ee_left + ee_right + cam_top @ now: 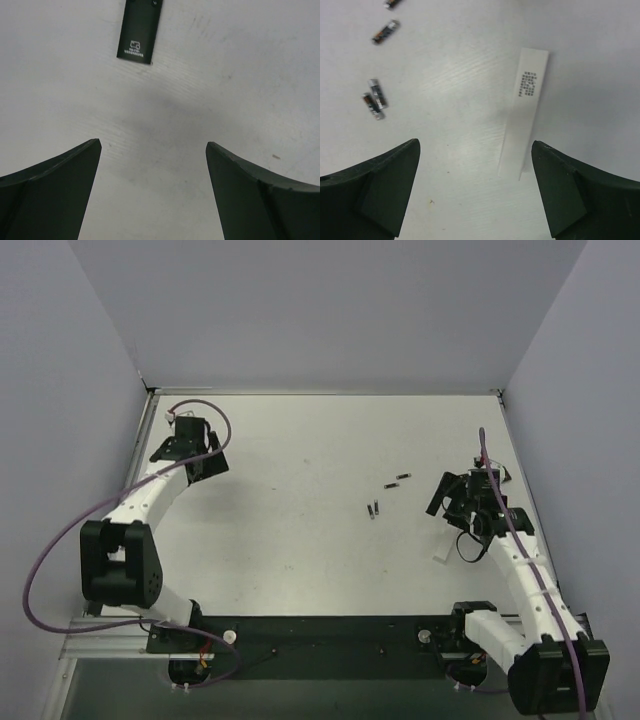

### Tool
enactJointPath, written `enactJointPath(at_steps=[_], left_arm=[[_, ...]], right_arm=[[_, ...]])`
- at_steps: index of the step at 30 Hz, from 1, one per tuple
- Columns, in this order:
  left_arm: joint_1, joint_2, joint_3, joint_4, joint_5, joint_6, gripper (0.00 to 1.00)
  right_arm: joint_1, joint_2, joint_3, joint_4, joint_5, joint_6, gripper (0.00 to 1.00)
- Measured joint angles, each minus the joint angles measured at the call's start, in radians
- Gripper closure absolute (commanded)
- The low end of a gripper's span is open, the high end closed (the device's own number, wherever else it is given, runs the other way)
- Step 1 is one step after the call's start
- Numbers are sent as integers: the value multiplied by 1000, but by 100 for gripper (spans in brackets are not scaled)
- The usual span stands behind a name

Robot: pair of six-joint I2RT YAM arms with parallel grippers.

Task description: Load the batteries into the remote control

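Note:
Several tiny dark batteries with metallic ends lie loose on the white table: a pair side by side [374, 99], one further off [385, 31], and in the top view a pair [373, 509] and single ones [400, 478]. A flat black piece with a white logo [139, 30], apparently the end of the remote control, lies ahead of my left gripper [153, 145], which is open and empty at the far left [196, 452]. My right gripper [475, 145] is open to the right of the batteries [455, 502], with nothing between its fingers.
A thin white strip with printed marks [525, 115] lies flat on the table just inside my right finger; it shows near the right arm [443, 553]. Grey walls close in the table on three sides. A dark rail [330, 635] runs along the near edge.

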Motion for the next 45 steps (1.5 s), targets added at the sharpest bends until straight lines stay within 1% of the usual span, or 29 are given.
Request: enactJointPath(at_steps=[4, 7, 10, 13, 17, 18, 20, 22, 24, 27, 28, 29, 30, 31, 32, 34, 35, 37, 40, 45], left_arm=[[88, 207, 150, 14, 7, 0, 3], [146, 357, 273, 28, 19, 17, 2], [179, 481, 379, 27, 28, 36, 3], [193, 595, 473, 24, 52, 54, 3], [194, 721, 586, -10, 95, 79, 4], [193, 749, 616, -21, 104, 85, 7], [192, 775, 657, -41, 113, 99, 9], [192, 794, 695, -63, 116, 109, 16], [192, 811, 721, -86, 116, 120, 20], [193, 827, 750, -115, 118, 132, 33], [193, 832, 764, -127, 118, 135, 40], [193, 838, 774, -137, 121, 139, 44], [193, 842, 782, -146, 124, 143, 46], [193, 844, 786, -153, 128, 146, 46], [193, 845, 787, -158, 135, 149, 53], [192, 844, 784, -161, 143, 154, 60], [191, 838, 775, -156, 147, 153, 66], [190, 815, 734, -136, 161, 149, 69], [185, 748, 629, -94, 203, 118, 69], [144, 571, 351, 17, 348, -4, 71]], right_arm=[[51, -197, -7, 19, -18, -12, 11], [58, -333, -36, 34, -46, -18, 11], [61, -444, -74, 44, -73, -29, 11], [61, -506, -88, 41, -94, -41, 11], [64, -526, -90, 40, -120, -53, 12], [66, -526, -93, 40, -127, -56, 12], [68, -526, -95, 37, -134, -59, 12], [68, -531, -99, 34, -137, -63, 12], [68, -537, -104, 32, -137, -65, 13], [68, -539, -105, 32, -140, -66, 13], [68, -539, -105, 32, -144, -66, 13], [68, -539, -105, 32, -147, -66, 13], [68, -539, -106, 32, -152, -66, 13], [68, -539, -106, 33, -156, -66, 14], [68, -539, -106, 33, -163, -66, 14], [68, -539, -110, 41, -183, -65, 14], [68, -538, -112, 43, -188, -65, 14], [68, -538, -127, 62, -217, -60, 14], [74, -536, -160, 100, -269, -37, 14], [104, -480, -225, 226, -391, 50, 14]])
